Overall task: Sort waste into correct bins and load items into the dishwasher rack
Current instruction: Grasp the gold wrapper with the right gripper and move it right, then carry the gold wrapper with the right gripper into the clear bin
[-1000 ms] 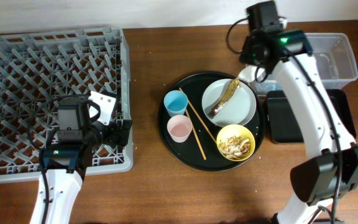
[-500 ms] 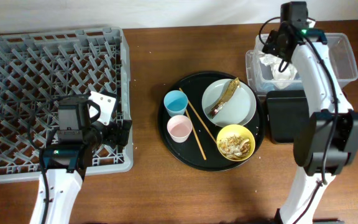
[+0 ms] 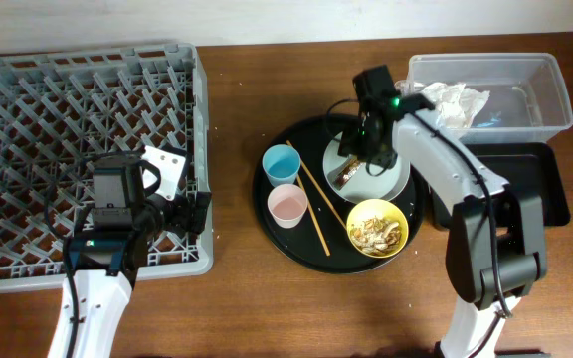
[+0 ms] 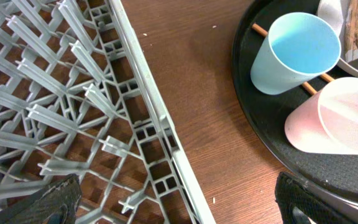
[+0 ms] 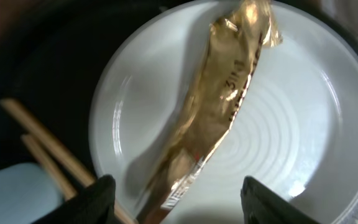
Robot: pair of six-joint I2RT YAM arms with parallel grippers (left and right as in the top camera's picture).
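Observation:
My right gripper (image 5: 185,208) hangs open low over the pale plate (image 5: 291,143), its fingers either side of the lower end of the brown-gold wrapper (image 5: 225,112) without touching it. Two chopsticks (image 5: 45,146) lie left of the plate. Overhead, the blue cup (image 3: 282,161), pink cup (image 3: 286,205) and yellow bowl (image 3: 377,227) of food scraps share the round black tray (image 3: 311,254). A white napkin (image 3: 456,99) lies in the clear tub (image 3: 525,94). At the dishwasher rack's (image 3: 68,109) right edge my left gripper (image 3: 182,194) stands open and holds nothing.
The shallow black tray (image 3: 525,189) sits right of the round tray, below the tub. In the left wrist view the rack wall (image 4: 160,124) runs between the left fingers, with the blue cup (image 4: 294,53) and pink cup (image 4: 340,124) at the right.
My right arm swung to the clear tub, let go of the napkin there, then came back left over the plate and wrapper. The left arm has not moved.

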